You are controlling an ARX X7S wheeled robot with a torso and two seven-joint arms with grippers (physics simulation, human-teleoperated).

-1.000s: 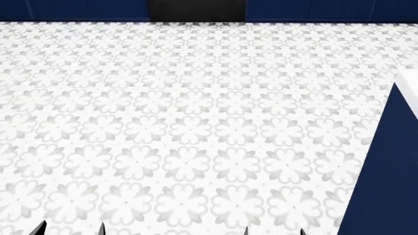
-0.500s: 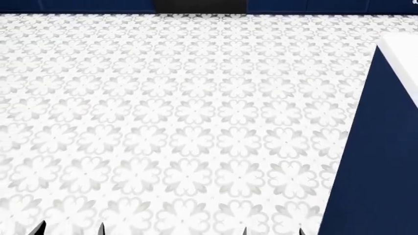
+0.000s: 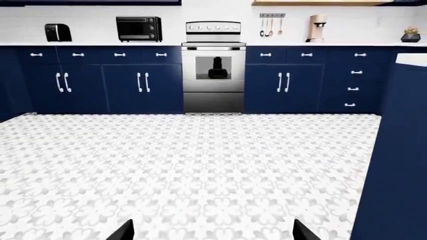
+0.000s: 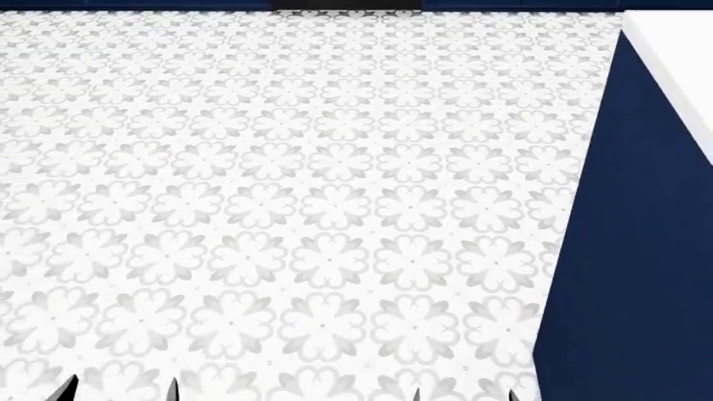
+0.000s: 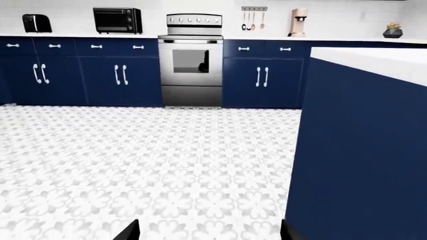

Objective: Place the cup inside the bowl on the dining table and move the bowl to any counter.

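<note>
Dining table [image 4: 669,42]: white top, navy base, at the right edge of the head view, just right of the right gripper [image 5: 203,231]. Cup and bowl out of sight. Left gripper [image 3: 212,231] over patterned floor tile [image 4: 312,209]. Both grippers' fingertips spread apart, empty. Counter [image 5: 80,35] with stove [image 5: 193,60] along the far wall.

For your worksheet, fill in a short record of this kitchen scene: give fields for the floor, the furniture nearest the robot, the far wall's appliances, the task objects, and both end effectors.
Floor: white tiles with a grey floral pattern
Nearest furniture: navy blue unit with a plain white top, on the robot's right
Far wall: stainless steel oven, black microwave oven, black toaster, navy blue cabinets
Cup and bowl: not visible in any view
Left end effector: only its dark fingertips show, apart, holding nothing
Right end effector: the same, fingertips apart, empty
</note>
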